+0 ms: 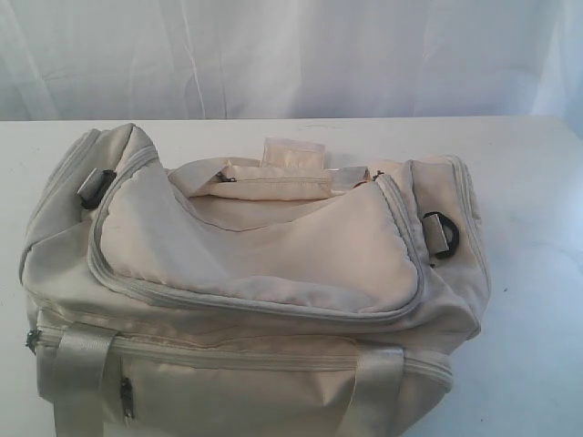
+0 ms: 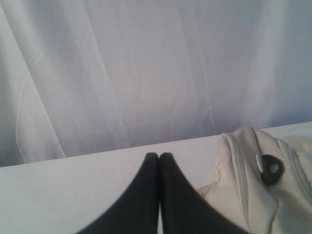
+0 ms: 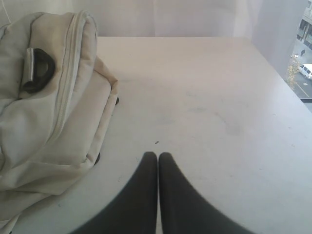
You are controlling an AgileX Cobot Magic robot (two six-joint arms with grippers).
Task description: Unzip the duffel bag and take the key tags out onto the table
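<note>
Carefully: pin the fabric, then unzip

Exterior: duffel bag [image 1: 255,273] lies zipped, centre to six o'clock on the table [image 1: 528,182]; key tags hidden. Left wrist: left gripper [image 2: 159,158] pinched together, empty, beside the bag's end. Right wrist: right gripper [image 3: 157,157] likewise closed, empty; open it before seeking the zipper [image 1: 273,309].

Left gripper [image 2: 159,155]: two black fingers [image 2: 139,200], each narrow and rounded at the tip, widening in a smooth outward curve toward the base.
Right gripper [image 3: 158,154]: a matching black pair of fingers [image 3: 183,200], with the same rounded tips and flared bases.
Finish: seemingly matte and plain; the dark surfaces hide any finer detail.
</note>
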